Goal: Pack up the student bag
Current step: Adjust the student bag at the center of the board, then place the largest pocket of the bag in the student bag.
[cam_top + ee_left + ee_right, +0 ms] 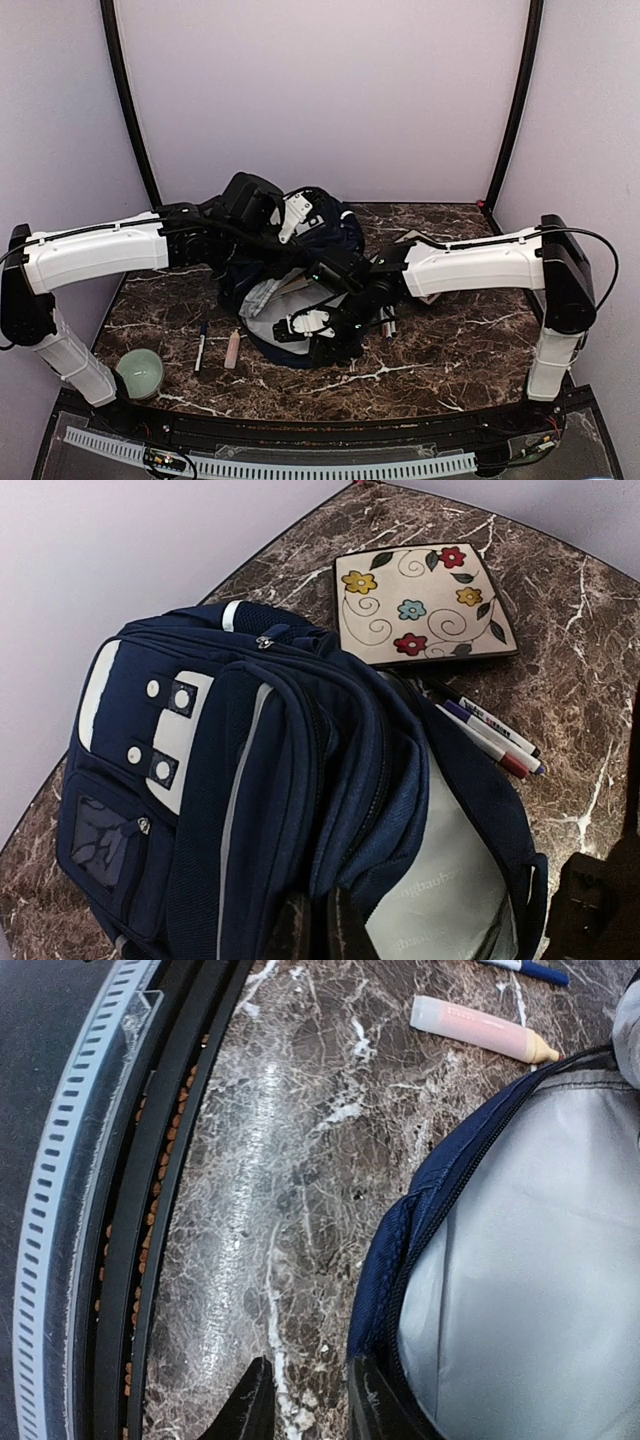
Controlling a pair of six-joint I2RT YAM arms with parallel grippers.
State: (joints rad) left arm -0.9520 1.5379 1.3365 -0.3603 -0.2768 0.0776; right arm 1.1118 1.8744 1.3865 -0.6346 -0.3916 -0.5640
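Right gripper (312, 1392) narrowly parted at the navy student bag (520, 1280) — left gripper (318, 922) pinches its fabric; my left wrist shows the square plate (400, 640).

2 white arms (95, 255), black joints, seemingly cabled

A robot test booth in a lab is shown. A dark table (450, 340) with a marble look is closed in by plain pale walls (320, 100) and black poles (128, 100). A white left arm (95, 255) and a white right arm (480, 265) are bolted at its near edge, where a slotted cable strip (270, 465) is fixed.
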